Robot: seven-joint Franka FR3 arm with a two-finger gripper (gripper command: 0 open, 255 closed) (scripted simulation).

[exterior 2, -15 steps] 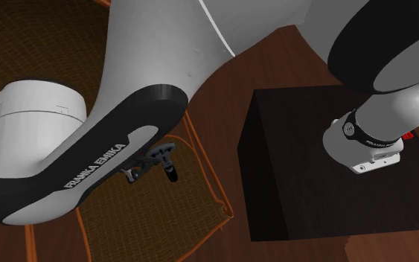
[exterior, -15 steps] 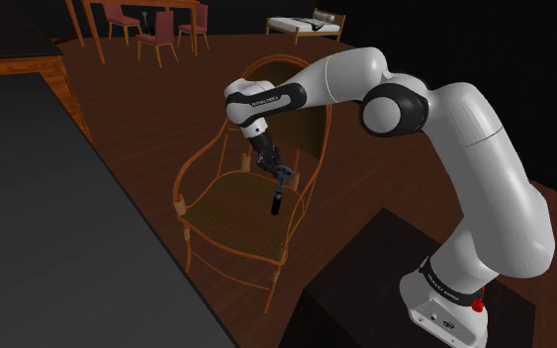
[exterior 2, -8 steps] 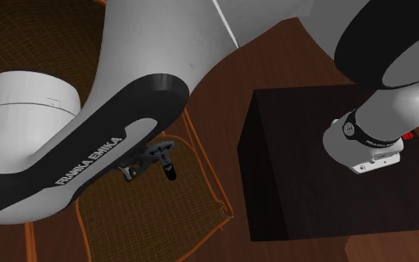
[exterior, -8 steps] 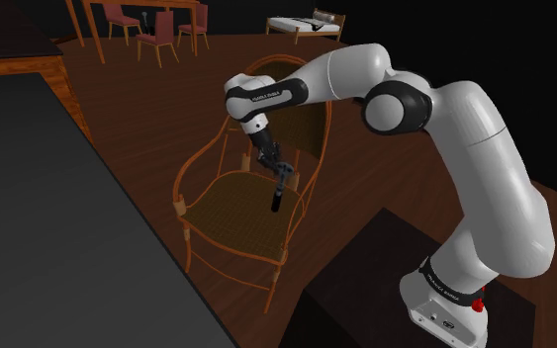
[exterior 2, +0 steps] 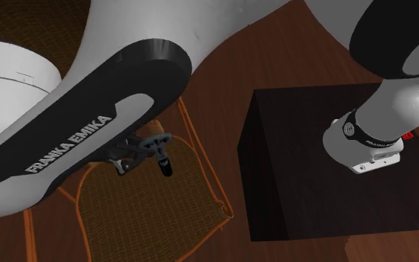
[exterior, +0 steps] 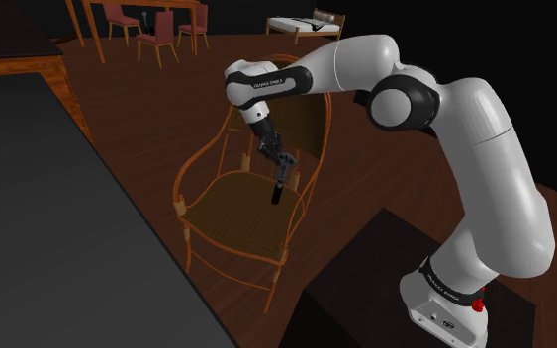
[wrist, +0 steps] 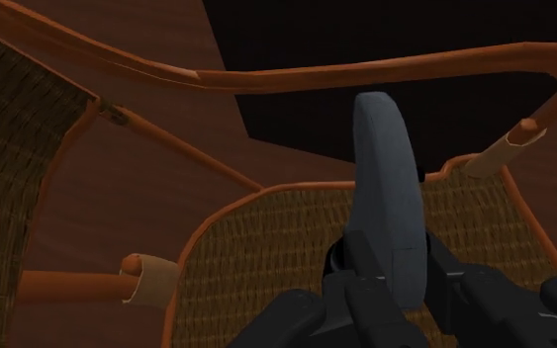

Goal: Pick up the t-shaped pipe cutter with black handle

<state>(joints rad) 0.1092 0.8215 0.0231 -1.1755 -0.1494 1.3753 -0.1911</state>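
The pipe cutter (exterior: pixel 278 188) hangs in free air over the woven seat (exterior: pixel 229 213); curved armrests (exterior: pixel 199 156) and a tall backrest (exterior: pixel 311 127) hem it in, the dark stand (exterior: pixel 365 287) nearby.

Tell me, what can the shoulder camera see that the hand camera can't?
The shoulder view takes in the whole white arm, its dark stand, and red dining chairs and a bed far back. The wrist view gives a close look at the fingers clasping the grey pipe cutter. Both share the wicker chair and the pipe cutter, held above its seat.
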